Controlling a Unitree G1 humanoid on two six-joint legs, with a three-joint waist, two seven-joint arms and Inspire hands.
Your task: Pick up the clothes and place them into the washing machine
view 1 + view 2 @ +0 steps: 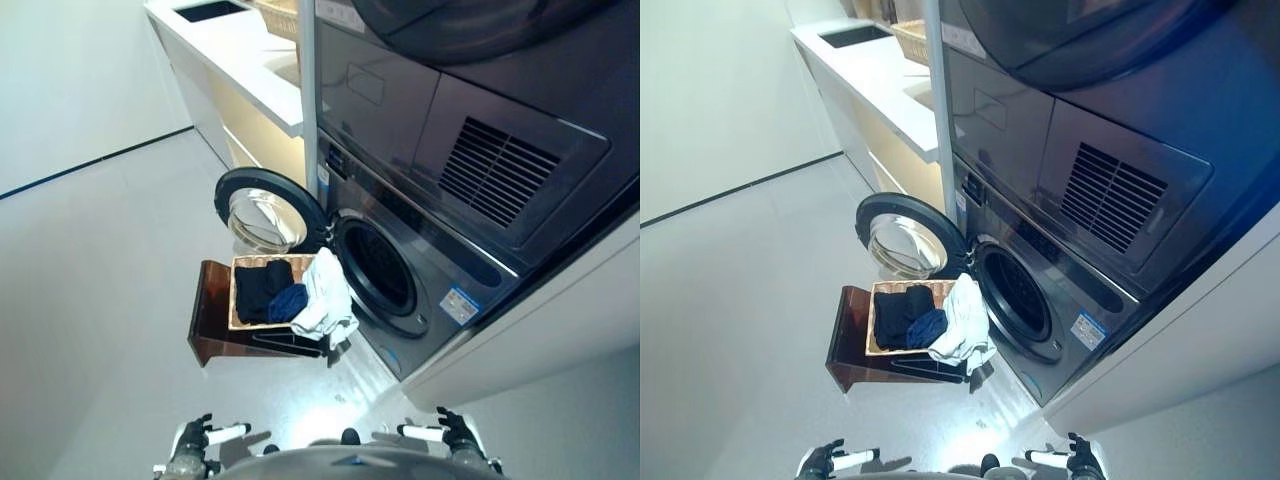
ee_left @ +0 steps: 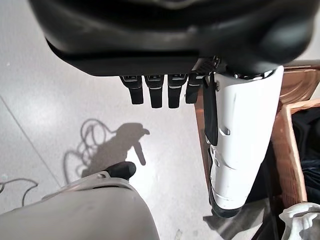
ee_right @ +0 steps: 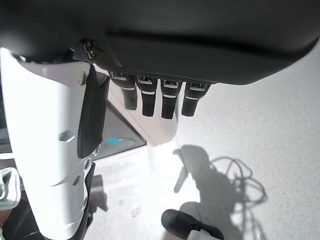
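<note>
right now both hands sit low and close to you, well short of the wooden basket (image 1: 240,300). your left hand (image 1: 192,437) and right hand (image 1: 452,432) hang with fingers straight and relaxed, holding nothing; each wrist view shows the fingers (image 2: 155,90) extended over bare floor (image 1: 90,330), thumbs out.

beyond them, the basket rests on a dark brown stand (image 1: 212,325), just in front of the washing machine (image 1: 420,270). inside the basket, on the side away from the machine, lies a black garment (image 1: 258,288), with a dark blue garment (image 1: 288,303) touching it. a white garment (image 1: 326,297) drapes over the basket rim on the machine side and hangs down toward the floor.

all of this looks like soft, light cloth, so expect it to sag, stretch and trail rather than lift as a block. take the white piece first, i'd say: pinch it where it bunches on top of the basket rim, not at the dangling end, or it may catch on the stand.

past the basket, the round door (image 1: 262,215) stands swung open, and the drum opening (image 1: 376,265) sits just beside the white garment. farther still, a white counter (image 1: 235,55) runs away behind the door.
</note>
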